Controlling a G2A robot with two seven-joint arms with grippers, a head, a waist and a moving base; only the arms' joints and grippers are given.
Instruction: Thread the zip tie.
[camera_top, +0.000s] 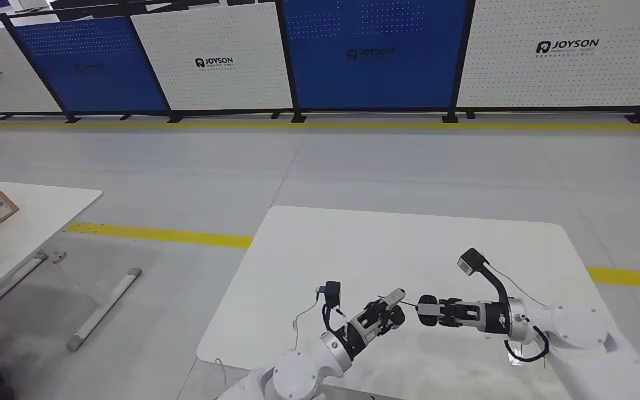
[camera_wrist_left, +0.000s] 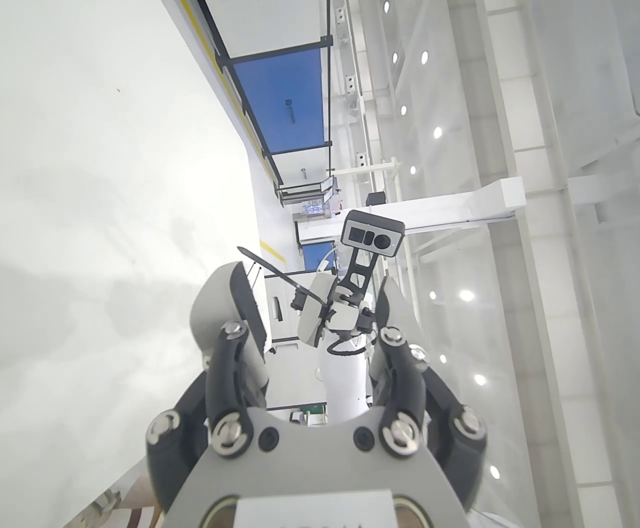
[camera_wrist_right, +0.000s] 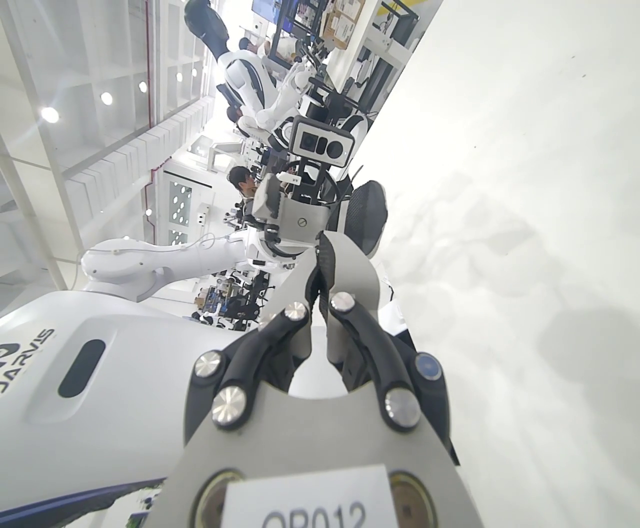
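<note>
- Zip tie (camera_wrist_left: 281, 276): a thin dark strap held in the air over the surface (camera_top: 330, 250), close to the middle of its near edge and between the two arms. Its free end points toward the left arm. This looks like a way of offering the tip for a handover or a guided feed.
- Left jaws: spread wide with the strap's free end part between them, facing the strap almost head-on. I cannot tell whether a pad touches it. I judge that they stand open so the strap can pass between them before any closing.
- Right jaws: pressed together on the zip tie. In the left wrist view the strap comes straight out of their tips. A small dark block sits on the strap just beside those tips. It is likely the tie's head, though it is too small to be sure. Gripping near that end would leave the long part free to steer.
- Threading: it is not clear whether the tail has gone through the head. The strap looks straight rather than looped, so I judge the threading not yet done.
</note>
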